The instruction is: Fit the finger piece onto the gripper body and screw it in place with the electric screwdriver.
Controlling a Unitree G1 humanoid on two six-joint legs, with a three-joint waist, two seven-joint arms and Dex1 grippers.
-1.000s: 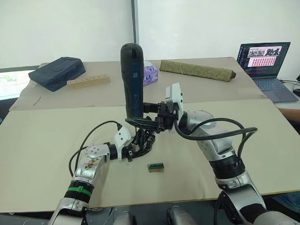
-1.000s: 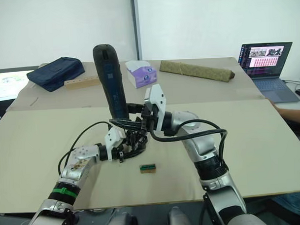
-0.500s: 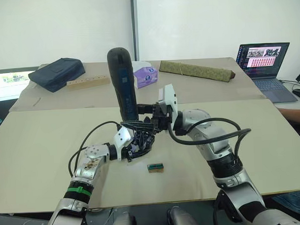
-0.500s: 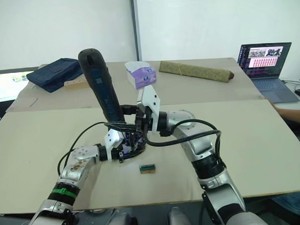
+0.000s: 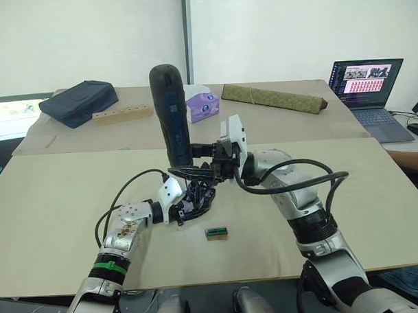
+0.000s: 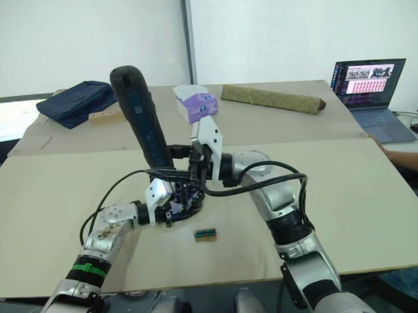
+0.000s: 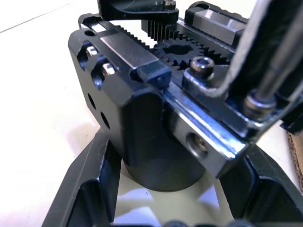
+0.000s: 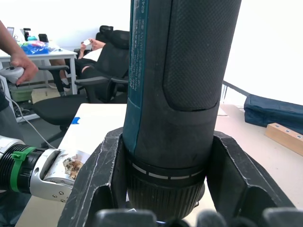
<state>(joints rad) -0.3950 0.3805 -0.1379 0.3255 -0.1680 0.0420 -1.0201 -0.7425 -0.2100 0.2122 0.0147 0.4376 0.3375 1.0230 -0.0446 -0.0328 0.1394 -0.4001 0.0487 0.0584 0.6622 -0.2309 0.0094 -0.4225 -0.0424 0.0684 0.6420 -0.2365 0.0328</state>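
While my right gripper (image 5: 211, 165) squeezes the screwdriver (image 5: 172, 115), standing tall and leaning a bit left, its bit points down at the gripper body (image 7: 156, 123), which my left gripper (image 5: 185, 202) hugs on the surface (image 5: 59, 196), right below.

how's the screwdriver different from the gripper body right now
The screwdriver is a long cylinder standing nearly upright, tilted slightly, held above the table by the right gripper. The gripper body is a short, blocky assembly with exposed gears, sitting low at the table in the left gripper. Both are black, and each is clamped in a gripper.
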